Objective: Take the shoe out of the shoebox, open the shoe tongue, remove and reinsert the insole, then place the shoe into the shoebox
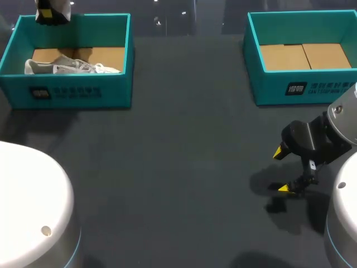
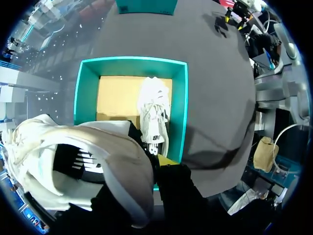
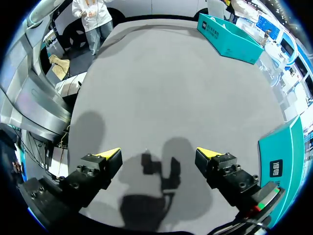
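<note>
The white shoe (image 1: pixel 72 68) is lying in the left shoebox (image 1: pixel 72 92), lengthwise 9 to 3 o'clock in the head view, at 5 o'clock from the nearer left gripper (image 1: pixel 52 15) (clenched or released, I cannot tell), while the spread-open right gripper (image 1: pixel 281 170) is hovering well apart.

head: high, rear, looking down | wrists: close, downward | shared: left shoebox (image 1: pixel 72 92)

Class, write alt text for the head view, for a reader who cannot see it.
A white shoe lies in the teal left shoebox; the matching right shoebox shows only its cardboard floor. The right tool hangs open over the dark table; the left tool shows only partly, above the left shoebox's far wall.
</note>
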Tool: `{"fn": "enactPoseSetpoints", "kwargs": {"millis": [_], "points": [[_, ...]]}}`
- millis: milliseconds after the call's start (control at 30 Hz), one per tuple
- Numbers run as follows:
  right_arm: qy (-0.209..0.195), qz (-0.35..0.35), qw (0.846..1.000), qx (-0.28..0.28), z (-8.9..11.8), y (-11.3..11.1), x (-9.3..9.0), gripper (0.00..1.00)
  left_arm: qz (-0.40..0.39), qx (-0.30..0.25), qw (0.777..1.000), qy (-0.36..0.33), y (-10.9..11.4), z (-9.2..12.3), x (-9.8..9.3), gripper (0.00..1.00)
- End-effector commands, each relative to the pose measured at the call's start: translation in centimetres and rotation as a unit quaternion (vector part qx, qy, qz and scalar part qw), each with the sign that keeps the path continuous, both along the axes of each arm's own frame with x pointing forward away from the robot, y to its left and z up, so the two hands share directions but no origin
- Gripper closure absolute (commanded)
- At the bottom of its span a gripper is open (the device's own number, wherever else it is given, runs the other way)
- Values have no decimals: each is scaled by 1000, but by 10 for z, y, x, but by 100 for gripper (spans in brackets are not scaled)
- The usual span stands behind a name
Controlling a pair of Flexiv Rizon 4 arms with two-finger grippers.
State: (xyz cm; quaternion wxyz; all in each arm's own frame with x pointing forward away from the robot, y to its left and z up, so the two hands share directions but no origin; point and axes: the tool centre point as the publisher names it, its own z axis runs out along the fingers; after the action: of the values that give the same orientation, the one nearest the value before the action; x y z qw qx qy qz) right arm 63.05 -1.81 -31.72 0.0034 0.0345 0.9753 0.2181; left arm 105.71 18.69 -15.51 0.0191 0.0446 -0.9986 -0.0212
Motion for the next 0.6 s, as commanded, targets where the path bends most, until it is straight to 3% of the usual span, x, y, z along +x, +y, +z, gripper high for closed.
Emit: {"fn": "enactPoseSetpoints", "kwargs": {"millis": [33, 233, 367, 433, 500, 600], "points": [[-2, -1, 1000, -1, 0, 0, -2, 0, -2, -21, 999, 36, 25, -1, 35, 100], [-2, -1, 1000, -1, 0, 0, -2, 0, -23, -24, 999, 43, 44, -7, 50, 100], [-2, -1, 1000, -1, 0, 0, -2, 0, -95, -23, 995, 36, 50, -9, 49, 100], [-2, -1, 1000, -1, 0, 0, -2, 0, -189, -21, 981, 27, 54, -8, 45, 100], [-2, -1, 1000, -1, 0, 0, -2, 0, -266, 6, 963, -30, 60, -11, 37, 100], [-2, -1, 1000, -1, 0, 0, -2, 0, -266, 6, 963, -30, 60, -11, 37, 100]]}}
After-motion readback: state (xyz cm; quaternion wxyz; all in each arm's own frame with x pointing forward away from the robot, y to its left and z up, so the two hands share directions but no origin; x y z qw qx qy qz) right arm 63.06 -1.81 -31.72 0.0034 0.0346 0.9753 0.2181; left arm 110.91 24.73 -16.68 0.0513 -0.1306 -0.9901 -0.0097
